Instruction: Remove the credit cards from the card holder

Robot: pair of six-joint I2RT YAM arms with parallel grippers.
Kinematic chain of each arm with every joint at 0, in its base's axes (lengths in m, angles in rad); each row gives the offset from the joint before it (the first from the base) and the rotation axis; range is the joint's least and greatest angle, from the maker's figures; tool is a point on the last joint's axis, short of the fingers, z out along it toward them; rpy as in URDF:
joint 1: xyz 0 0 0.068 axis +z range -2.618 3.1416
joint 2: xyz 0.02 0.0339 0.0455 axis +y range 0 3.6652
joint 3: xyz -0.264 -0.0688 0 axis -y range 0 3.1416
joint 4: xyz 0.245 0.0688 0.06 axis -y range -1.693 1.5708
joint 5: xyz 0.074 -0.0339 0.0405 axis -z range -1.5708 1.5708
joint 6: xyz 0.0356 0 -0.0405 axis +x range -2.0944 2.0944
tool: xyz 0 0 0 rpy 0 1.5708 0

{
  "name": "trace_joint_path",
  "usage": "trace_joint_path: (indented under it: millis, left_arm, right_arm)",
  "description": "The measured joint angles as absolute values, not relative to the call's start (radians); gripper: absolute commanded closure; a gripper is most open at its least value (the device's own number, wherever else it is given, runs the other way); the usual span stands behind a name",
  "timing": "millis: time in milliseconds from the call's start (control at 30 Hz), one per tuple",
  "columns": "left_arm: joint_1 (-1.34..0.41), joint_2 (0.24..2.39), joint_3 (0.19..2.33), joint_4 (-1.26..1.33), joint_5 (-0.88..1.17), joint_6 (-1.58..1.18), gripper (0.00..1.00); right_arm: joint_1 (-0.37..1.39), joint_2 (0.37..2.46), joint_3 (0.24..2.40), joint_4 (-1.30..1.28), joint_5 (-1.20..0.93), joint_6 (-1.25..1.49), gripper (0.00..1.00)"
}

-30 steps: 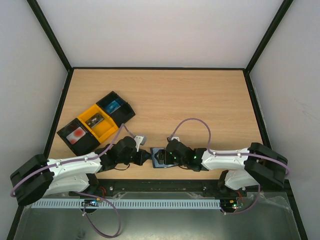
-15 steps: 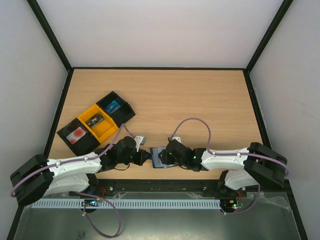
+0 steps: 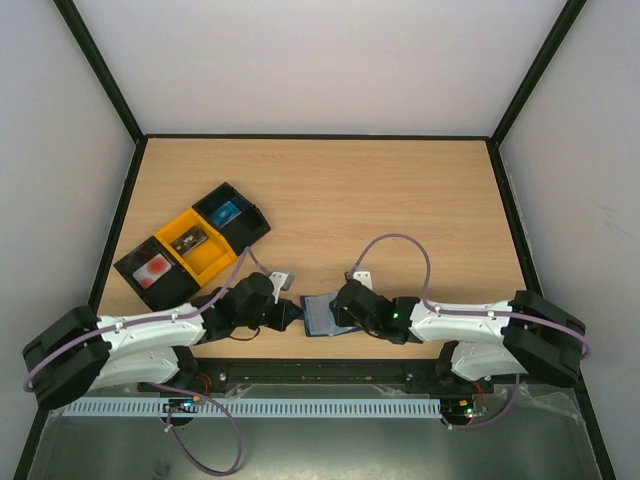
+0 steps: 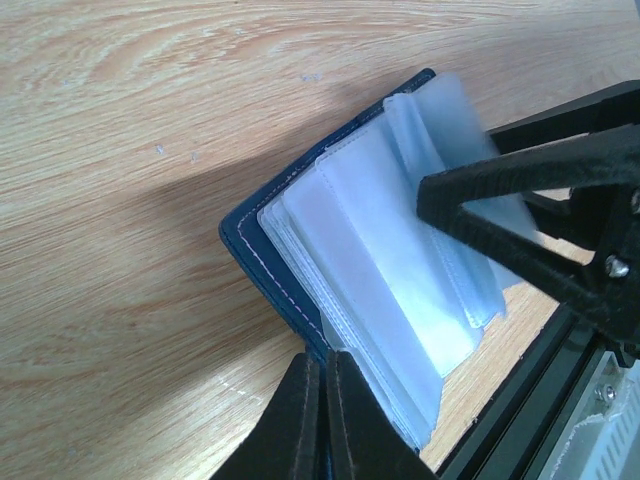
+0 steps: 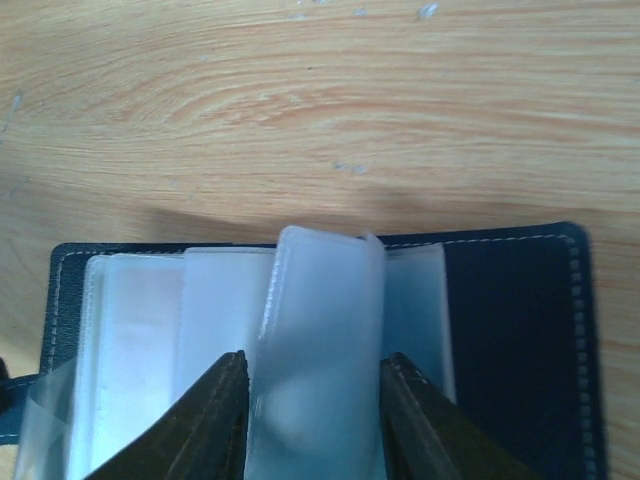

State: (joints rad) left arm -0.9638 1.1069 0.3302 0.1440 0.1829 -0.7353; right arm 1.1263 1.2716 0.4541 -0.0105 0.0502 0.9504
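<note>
Fingers of the left gripper (image 4: 322, 405) are pressed together on the edge of the card holder (image 4: 243, 232), which lies open on the table (image 3: 400, 190) between the two grippers. From the holder's other side, the right gripper (image 5: 315, 400) stands partly spread, with one clear sleeve (image 5: 320, 330) bowed up between its fingers and touching both. A second ago the holder already showed pale sleeves beside that gripper; now they are fanned out, and the right arm has drawn a little rightward. Well left of the holder and farther back sits a row of trays (image 3: 255, 225). A blue card (image 3: 226, 212) and a reddish card (image 3: 152, 269) lie in the black ones.
</note>
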Motion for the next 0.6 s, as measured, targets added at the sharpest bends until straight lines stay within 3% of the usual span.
trace_joint_path:
  millis: [167,333,600]
  left_arm:
    - [-0.964,1.112,0.33,0.143,0.182,-0.735,0.97]
    - [-0.964,1.115,0.332,0.143,0.183,-0.736,0.97]
    - [-0.964,1.13,0.347,0.144,0.183,-0.736,0.97]
  right_arm:
    - [1.126,1.237,0.45,-0.075,0.112,0.958,0.7]
    - [1.126,1.21,0.451,-0.183,0.189,0.989,0.54]
    - [1.126,1.059,0.487,-0.231,0.179,0.984,0.4]
